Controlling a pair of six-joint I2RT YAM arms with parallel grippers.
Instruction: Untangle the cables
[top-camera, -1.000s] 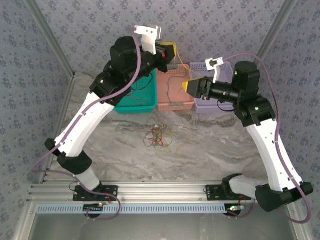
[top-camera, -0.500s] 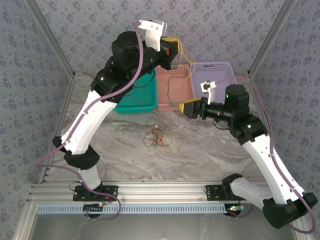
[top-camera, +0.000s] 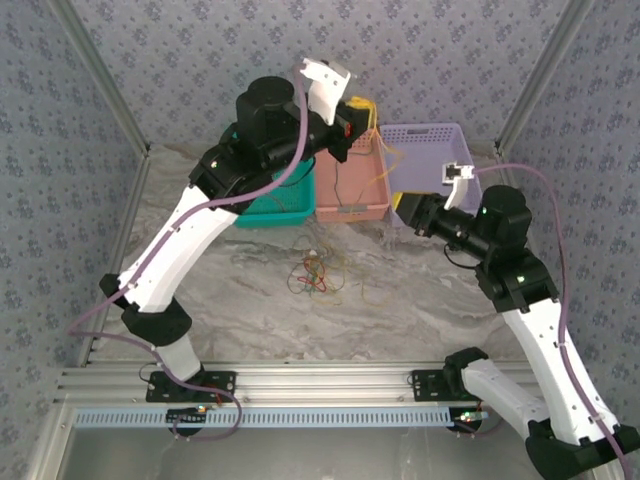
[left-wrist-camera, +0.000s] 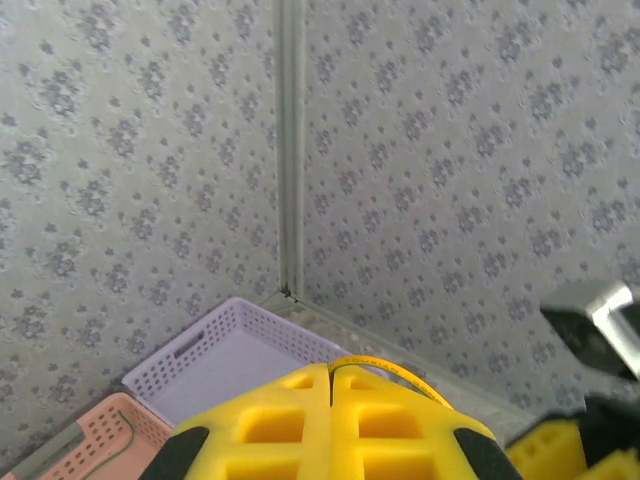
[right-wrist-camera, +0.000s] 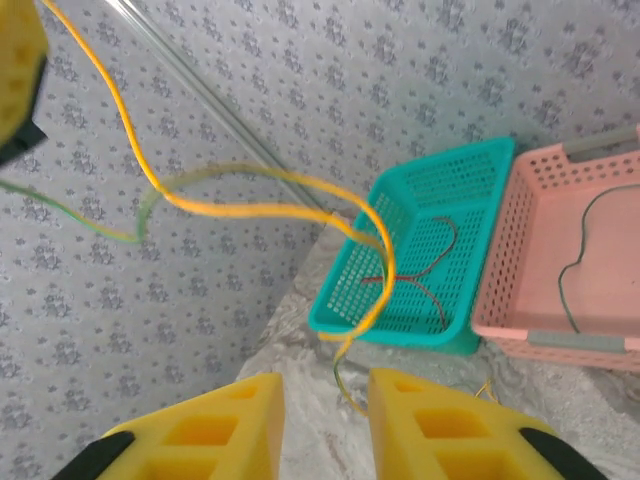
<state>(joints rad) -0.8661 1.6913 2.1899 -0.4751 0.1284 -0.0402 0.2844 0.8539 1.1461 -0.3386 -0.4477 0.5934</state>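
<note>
My left gripper (top-camera: 362, 112) is raised above the baskets, shut on a yellow cable (left-wrist-camera: 400, 372) that leaves its closed fingertips (left-wrist-camera: 330, 372). That yellow cable (right-wrist-camera: 250, 210) loops down in the right wrist view with a thin green cable (right-wrist-camera: 90, 225) running alongside it. Its loose end dangles between the fingers of my right gripper (right-wrist-camera: 325, 385), which stand apart without touching it. The right gripper (top-camera: 400, 208) hangs high by the pink basket's right corner. A tangle of red, orange, yellow and green cables (top-camera: 315, 272) lies on the table.
Three baskets line the back: teal (top-camera: 290, 212) with a red and a brown cable (right-wrist-camera: 430, 270), pink (top-camera: 325, 185) with a dark cable (right-wrist-camera: 575, 255), and purple (top-camera: 430, 135). Patterned walls close in on three sides. Marble table surface (top-camera: 420, 310) spreads in front.
The left gripper shifted right with the yellow cable. The right arm dropped a little and drew back to the right, its jaws narrowing.
</note>
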